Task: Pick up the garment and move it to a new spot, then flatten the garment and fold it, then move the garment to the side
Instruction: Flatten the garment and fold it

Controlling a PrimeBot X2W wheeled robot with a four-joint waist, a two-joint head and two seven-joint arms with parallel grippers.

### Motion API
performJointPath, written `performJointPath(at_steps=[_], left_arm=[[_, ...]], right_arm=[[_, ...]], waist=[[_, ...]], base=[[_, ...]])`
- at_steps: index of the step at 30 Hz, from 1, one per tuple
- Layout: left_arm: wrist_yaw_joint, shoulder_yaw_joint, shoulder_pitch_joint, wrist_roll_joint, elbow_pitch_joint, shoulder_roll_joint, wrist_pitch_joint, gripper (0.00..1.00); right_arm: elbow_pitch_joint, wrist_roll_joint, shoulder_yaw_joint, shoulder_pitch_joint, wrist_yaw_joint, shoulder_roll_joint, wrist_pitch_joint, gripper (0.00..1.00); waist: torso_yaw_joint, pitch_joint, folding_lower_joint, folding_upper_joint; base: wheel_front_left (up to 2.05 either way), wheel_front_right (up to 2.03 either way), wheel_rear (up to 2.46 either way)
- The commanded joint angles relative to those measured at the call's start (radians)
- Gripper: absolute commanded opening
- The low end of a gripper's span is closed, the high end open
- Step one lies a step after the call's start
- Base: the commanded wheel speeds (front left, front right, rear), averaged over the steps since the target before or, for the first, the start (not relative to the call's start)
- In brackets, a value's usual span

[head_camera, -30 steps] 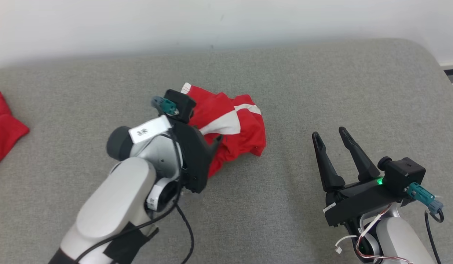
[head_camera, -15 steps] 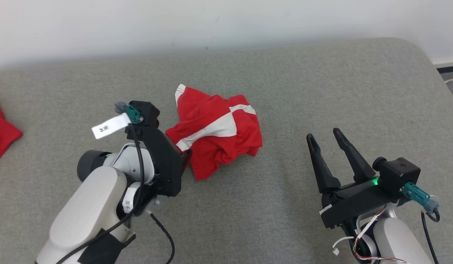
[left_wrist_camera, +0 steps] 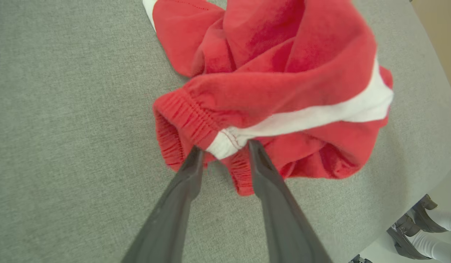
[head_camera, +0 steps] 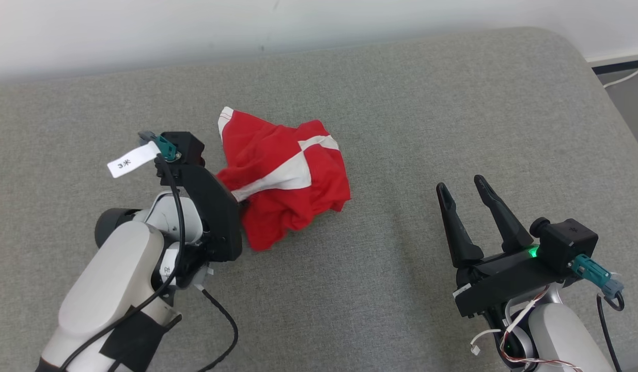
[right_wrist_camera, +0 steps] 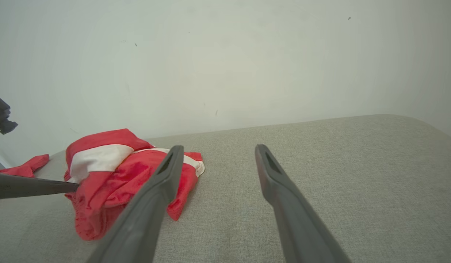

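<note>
Grasping yet? Where's the garment [head_camera: 288, 181]
– Not clamped. Bunched, centre frame. Left gripper [left_wrist_camera: 225, 148] fingers apart, straddling waistband [left_wrist_camera: 181, 109]; right gripper [head_camera: 460, 183] apart, lower right, idle. Next: pinch, lift

crumpled red-and-white garment [head_camera: 285, 175] on grey table top, left gripper [head_camera: 239, 199] right at its edge, right gripper [head_camera: 460, 183] spread wide, well apart
</note>
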Motion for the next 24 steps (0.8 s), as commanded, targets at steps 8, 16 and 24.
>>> performJointPath(at_steps=[8,16,24], left_arm=[[-0.014,-0.005,-0.021,-0.009,0.003,-0.001,-0.023,0.0],[-0.018,-0.012,-0.021,0.003,-0.037,0.016,-0.036,0.0],[0.042,-0.015,0.005,0.044,-0.139,0.096,0.04,0.0]], right_arm=[[0.007,-0.009,-0.006,-0.012,0.003,-0.004,-0.005,1.0],[0.011,-0.011,-0.01,-0.005,0.003,-0.004,-0.002,1.0],[0.007,-0.018,-0.022,0.015,0.003,-0.004,0.006,1.0]], waist=[[0.012,-0.008,-0.0001,-0.0002],[0.047,-0.024,-0.0001,-0.0002],[0.104,-0.043,-0.0001,-0.0002]], base=[[0.0,0.0,0.0],[0.0,0.0,0.0],[0.0,0.0,0.0]])
